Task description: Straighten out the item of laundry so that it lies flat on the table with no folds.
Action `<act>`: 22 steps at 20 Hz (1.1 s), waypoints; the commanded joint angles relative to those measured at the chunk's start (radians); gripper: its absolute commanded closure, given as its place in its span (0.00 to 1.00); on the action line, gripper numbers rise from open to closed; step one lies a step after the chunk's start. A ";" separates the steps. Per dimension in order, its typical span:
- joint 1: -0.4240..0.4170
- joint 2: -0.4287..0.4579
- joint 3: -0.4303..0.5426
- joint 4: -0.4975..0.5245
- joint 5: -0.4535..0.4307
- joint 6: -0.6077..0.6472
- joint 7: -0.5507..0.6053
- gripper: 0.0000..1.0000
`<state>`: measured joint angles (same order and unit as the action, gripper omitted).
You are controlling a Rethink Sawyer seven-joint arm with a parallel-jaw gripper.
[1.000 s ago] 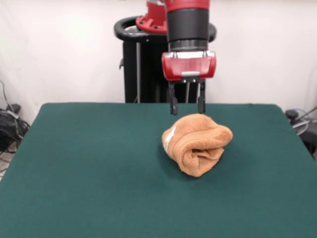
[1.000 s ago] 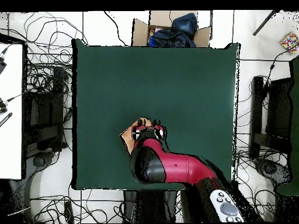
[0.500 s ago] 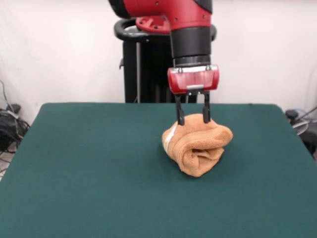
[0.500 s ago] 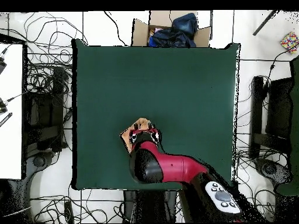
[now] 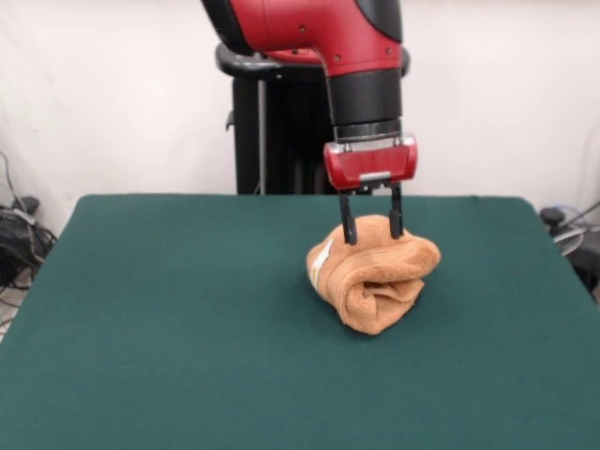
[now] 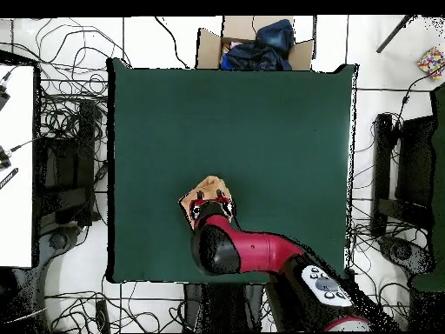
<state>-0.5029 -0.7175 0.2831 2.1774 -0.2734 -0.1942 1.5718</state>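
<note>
Where the arm hides it overhead, bunched towel (image 5: 375, 272), spread fingers (image 5: 349, 225) astride its top fold.

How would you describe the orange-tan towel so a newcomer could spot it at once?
Start from the large dark green felt-topped table. Under the red and black arm's open gripper, whose tips reach the bundle's top, sits a small orange-tan terry cloth towel, rolled into a lumpy bundle. It is the only thing on the table, with a white care label on one side.
</note>
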 commanded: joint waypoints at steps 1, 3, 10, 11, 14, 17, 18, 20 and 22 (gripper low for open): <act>0.018 0.054 0.062 -0.038 -0.037 0.040 0.129 0.00; 0.021 0.056 0.054 -0.041 -0.037 0.036 0.130 0.00; 0.053 0.052 -0.015 -0.056 -0.010 0.037 0.132 0.00; 0.057 0.059 -0.026 -0.064 -0.005 0.051 0.127 0.00; 0.063 0.080 -0.050 -0.083 0.002 0.079 0.116 0.00; 0.072 0.084 -0.069 -0.087 0.009 0.095 0.115 0.00; 0.077 0.087 -0.078 -0.088 0.009 0.094 0.116 0.00; 0.084 0.089 -0.090 -0.091 0.010 0.099 0.113 0.00; 0.091 0.096 -0.100 -0.099 0.009 0.103 0.109 0.00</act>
<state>-0.4473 -0.6664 0.2282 2.1659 -0.2738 -0.1944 1.5718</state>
